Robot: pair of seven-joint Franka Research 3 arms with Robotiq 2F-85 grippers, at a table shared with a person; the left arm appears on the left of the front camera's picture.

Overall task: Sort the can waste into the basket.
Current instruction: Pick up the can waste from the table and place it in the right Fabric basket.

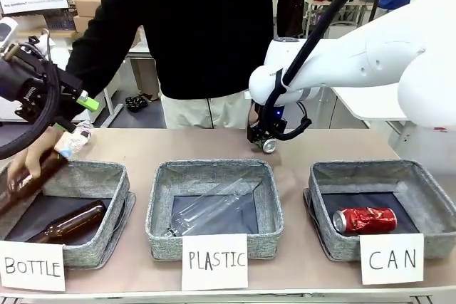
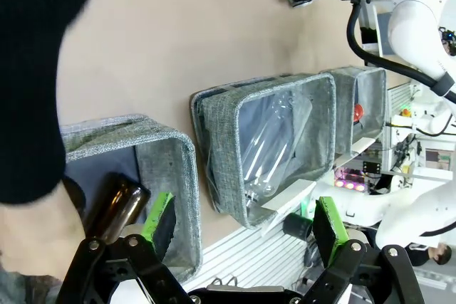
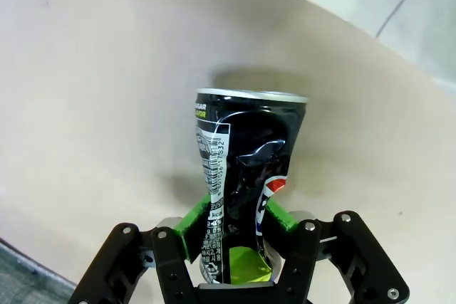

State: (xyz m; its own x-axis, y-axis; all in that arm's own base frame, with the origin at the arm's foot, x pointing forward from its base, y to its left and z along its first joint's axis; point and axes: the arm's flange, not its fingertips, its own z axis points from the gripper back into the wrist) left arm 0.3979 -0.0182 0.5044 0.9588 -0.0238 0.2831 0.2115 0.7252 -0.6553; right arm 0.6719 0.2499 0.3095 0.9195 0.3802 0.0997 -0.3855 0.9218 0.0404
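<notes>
Nearest, in basket (image 1: pixel 427 191) carded CAN: red can (image 1: pixel 364 220), dented, on its side on dark lining. Farther off, at table's far side behind PLASTIC bin (image 1: pixel 214 172): dark can (image 3: pixel 246 169), silver rim, white barcode panel, waist crushed inward. Left gripper (image 2: pixel 242 222) spread wide, empty, above BOTTLE bin (image 2: pixel 167 176), near hand (image 1: pixel 32 156) with brown bottle (image 1: pixel 21 184). Right gripper (image 3: pixel 239 211) pinching dark can at crushed waist, green pads (image 3: pixel 194 220) pressed against both sides.

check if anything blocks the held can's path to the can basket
Nothing visible does. The right gripper is shut on the dark can, and only bare table lies between it and the CAN basket.
</notes>
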